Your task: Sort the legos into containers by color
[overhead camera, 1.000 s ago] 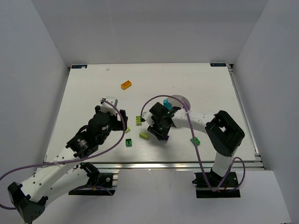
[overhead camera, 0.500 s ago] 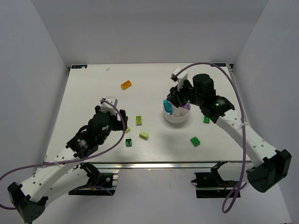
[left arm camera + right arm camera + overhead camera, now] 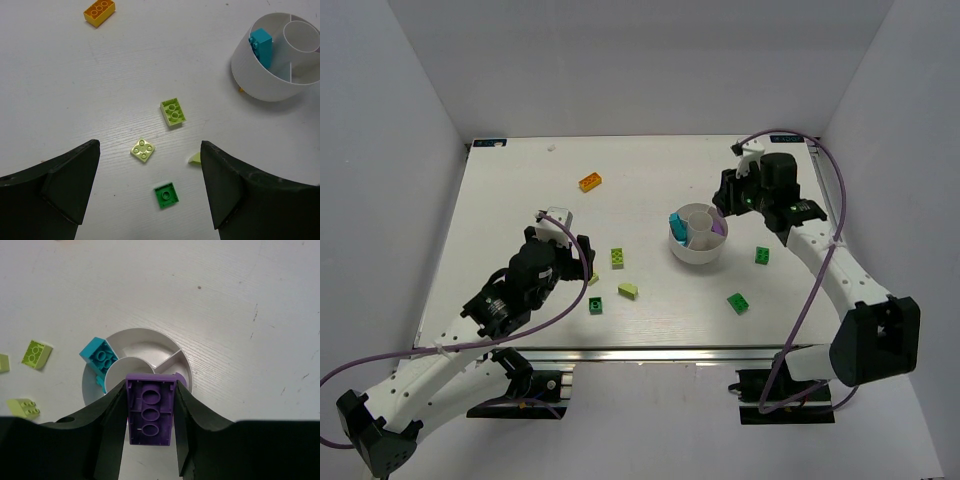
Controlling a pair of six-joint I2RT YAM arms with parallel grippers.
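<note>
My right gripper (image 3: 150, 386) is shut on a purple lego (image 3: 150, 421), seen from its hollow underside, just above the far right part of the round white dish (image 3: 132, 331) of containers. A cyan lego (image 3: 100, 356) stands in a left compartment, and a bit of purple (image 3: 181, 379) shows in the right one. In the top view the right gripper (image 3: 728, 203) hangs at the dish's (image 3: 697, 257) far right. My left gripper (image 3: 149, 170) is open above a pale lime lego (image 3: 143, 150) and a green one (image 3: 166, 195), holding nothing.
An orange lego (image 3: 590, 182) lies at the back left. Lime legos (image 3: 617, 257) (image 3: 628, 291) and a dark green one (image 3: 595, 305) lie left of the dish. Two more green ones (image 3: 737, 302) (image 3: 762, 255) lie to its right and front.
The right arm swung from the table left of the dish, over it, to its far right side, carrying the purple lego. The left arm has stayed put.
</note>
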